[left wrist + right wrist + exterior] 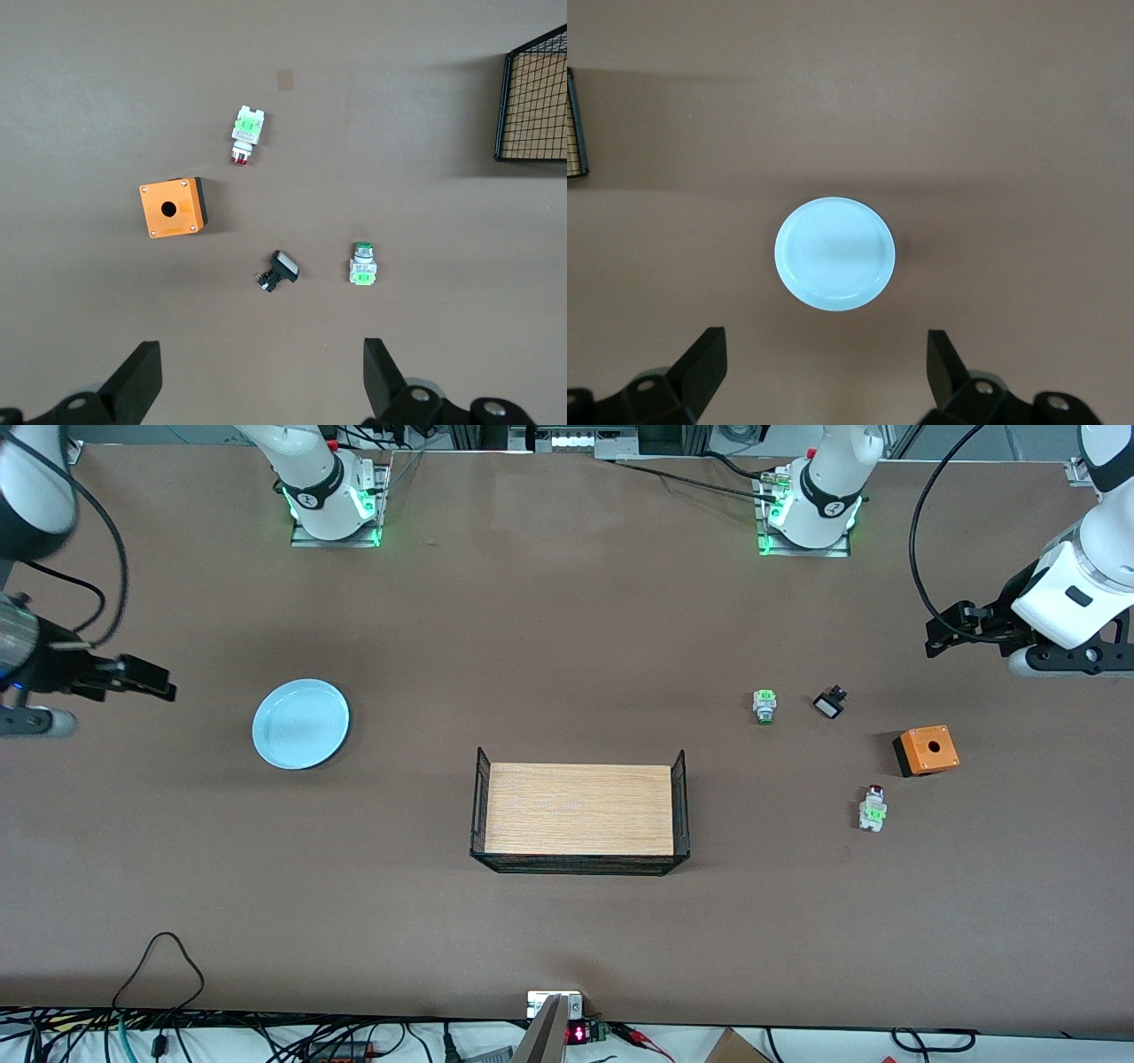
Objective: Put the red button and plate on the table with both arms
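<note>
Front view. The plate lies flat on the bare table, toward the right arm's end and clear of every edge. The red button lies on its side toward the left arm's end, nearer the front camera than the orange box, the green-tipped switch and the small black part. A wood-topped tray with wire mesh ends sits mid-table between the two groups. The right end effector hangs above the table at the right arm's end, beside the plate; the left end effector hangs above the left arm's end. Neither touches anything.

Left wrist view. The left end effector is released, its fingers spread wide and empty above the small parts. The red button lies just beside the orange box. It looks light, rigid and small; a pinch across its whitish body at the green block seems safest, as the round cap may slip.

Right wrist view. The right end effector is likewise released and empty, with the plate in the middle of the view. The plate appears stiff, smooth and shallow, probably slippery; its raised rim is the likely place to take hold.
</note>
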You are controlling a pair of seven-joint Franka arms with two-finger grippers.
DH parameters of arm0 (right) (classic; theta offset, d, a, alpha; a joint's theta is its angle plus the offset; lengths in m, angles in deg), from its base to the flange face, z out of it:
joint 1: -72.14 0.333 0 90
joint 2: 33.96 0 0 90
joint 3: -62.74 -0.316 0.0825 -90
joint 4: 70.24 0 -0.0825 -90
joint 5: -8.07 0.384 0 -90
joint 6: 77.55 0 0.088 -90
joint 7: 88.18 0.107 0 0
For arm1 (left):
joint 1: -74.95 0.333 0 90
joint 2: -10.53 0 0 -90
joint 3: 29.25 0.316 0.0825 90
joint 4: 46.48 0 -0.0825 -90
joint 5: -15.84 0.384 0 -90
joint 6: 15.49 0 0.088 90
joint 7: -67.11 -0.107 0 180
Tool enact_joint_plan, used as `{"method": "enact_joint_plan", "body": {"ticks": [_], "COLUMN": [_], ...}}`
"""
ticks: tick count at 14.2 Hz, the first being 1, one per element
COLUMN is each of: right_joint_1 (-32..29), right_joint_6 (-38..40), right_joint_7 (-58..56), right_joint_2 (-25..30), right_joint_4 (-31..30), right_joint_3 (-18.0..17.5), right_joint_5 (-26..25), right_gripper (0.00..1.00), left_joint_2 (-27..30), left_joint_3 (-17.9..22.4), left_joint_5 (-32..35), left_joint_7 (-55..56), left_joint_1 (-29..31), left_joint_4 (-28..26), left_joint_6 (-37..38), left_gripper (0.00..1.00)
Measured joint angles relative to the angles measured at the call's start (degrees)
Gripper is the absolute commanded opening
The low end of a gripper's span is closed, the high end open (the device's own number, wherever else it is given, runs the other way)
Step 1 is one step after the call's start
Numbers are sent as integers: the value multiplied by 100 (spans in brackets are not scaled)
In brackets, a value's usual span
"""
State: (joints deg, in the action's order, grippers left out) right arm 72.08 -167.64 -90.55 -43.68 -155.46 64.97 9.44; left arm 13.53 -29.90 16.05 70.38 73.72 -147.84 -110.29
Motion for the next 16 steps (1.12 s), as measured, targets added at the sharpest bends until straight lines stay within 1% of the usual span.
{"method": "enact_joint_plan", "body": {"ticks": [2, 5, 6, 9, 10, 12, 13, 16], "right_joint_1": [-2, 15, 14, 56, 99, 214, 265, 298], "right_joint_6": [227, 347, 470, 633, 535, 58, -26, 97], "right_joint_7": [14, 10, 10, 13, 14, 21, 40, 69], "right_joint_2": [9, 69, 106, 231, 284, 509, 623, 837], "right_joint_4": [288, 412, 417, 401, 312, -155, -340, -425], "right_joint_3": [76, 462, 540, 565, 564, 563, 562, 567], "right_joint_5": [-1, -1, -1, -1, -3, -31, -39, -41], "right_gripper": [100, 100, 100, 100, 100, 100, 100, 100], "left_joint_2": [0, 0, 0, 0, 0, 0, 0, 0], "left_joint_3": [-1, -3, -3, -3, -3, -3, -3, -3], "left_joint_5": [0, 0, 0, 0, 0, 0, 0, 0], "left_joint_7": [0, 0, 0, 0, 0, 0, 0, 0], "left_joint_1": [0, 0, 0, 0, 0, 0, 0, 0], "left_joint_4": [1, 2, 2, 2, 2, 2, 2, 3], "left_joint_6": [3, 9, 10, 13, 15, 17, 18, 20], "left_gripper": [100, 100, 100, 100, 100, 100, 100, 100]}}
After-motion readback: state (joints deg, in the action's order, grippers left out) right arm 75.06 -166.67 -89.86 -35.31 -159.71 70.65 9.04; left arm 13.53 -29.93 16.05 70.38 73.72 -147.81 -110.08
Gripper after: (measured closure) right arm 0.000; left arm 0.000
